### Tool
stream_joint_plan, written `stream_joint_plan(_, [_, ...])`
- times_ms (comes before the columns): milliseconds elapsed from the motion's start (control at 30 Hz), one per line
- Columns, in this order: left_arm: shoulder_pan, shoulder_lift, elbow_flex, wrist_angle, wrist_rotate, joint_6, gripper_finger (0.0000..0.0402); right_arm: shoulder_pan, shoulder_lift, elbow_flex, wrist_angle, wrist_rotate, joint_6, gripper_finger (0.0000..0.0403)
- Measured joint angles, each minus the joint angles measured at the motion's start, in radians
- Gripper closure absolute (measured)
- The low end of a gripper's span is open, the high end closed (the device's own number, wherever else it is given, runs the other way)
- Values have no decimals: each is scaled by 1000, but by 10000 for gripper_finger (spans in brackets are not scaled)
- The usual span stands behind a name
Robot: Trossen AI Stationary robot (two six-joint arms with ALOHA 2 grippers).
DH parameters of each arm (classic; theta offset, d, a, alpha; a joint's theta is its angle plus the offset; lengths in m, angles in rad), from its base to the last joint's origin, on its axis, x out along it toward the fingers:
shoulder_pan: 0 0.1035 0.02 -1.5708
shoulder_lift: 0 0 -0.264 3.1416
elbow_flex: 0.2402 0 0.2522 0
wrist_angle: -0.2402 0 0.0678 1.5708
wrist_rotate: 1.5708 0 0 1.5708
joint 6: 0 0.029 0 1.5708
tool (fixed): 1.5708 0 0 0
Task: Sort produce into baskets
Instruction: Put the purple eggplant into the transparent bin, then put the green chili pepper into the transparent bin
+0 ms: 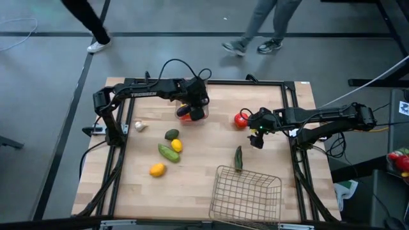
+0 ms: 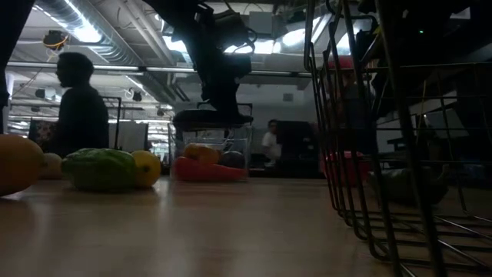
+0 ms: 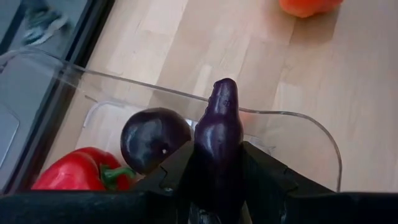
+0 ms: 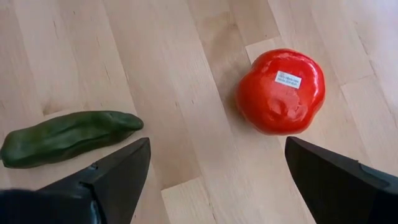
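My left gripper (image 3: 217, 163) is shut on a dark purple eggplant (image 3: 219, 134) over the clear plastic bin (image 3: 311, 130), which stands at the table's far middle (image 1: 192, 114). In the bin lie a round purple fruit (image 3: 153, 138) and a red pepper (image 3: 74, 173). My right gripper (image 4: 214, 180) (image 1: 253, 128) is open and empty well above the table, right of the bin. A red tomato (image 4: 281, 91) lies ahead of it on one side and a long green pepper (image 4: 65, 137) on the other. The wire basket (image 1: 246, 191) stands at the near right. My left gripper pinches the eggplant's thicker lower part (image 3: 214, 168) between its two fingers, which lie along its sides. The narrow end (image 3: 224, 90) sticks out beyond the fingertips. The fingers point down over the bin, and the eggplant is clear of the table.
On the table's left lie a white garlic (image 1: 139, 126), a dark green fruit (image 1: 171, 134), a yellow fruit (image 1: 177, 145), a green cucumber (image 1: 168, 153) and an orange-yellow fruit (image 1: 157, 170). People walk beyond the far edge. A black frame borders the table.
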Motion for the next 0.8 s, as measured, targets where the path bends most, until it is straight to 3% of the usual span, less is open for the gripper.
stream_joint_plan(167, [0, 0, 0, 0, 0, -11, 282, 0, 0, 0, 3, 0, 0, 35])
stream_joint_plan(533, [0, 0, 0, 0, 0, -1, 195, 0, 0, 0, 3, 0, 0, 35])
stream_joint_plan(800, [0, 0, 0, 0, 0, -1, 185, 0, 0, 0, 3, -81, 63, 35])
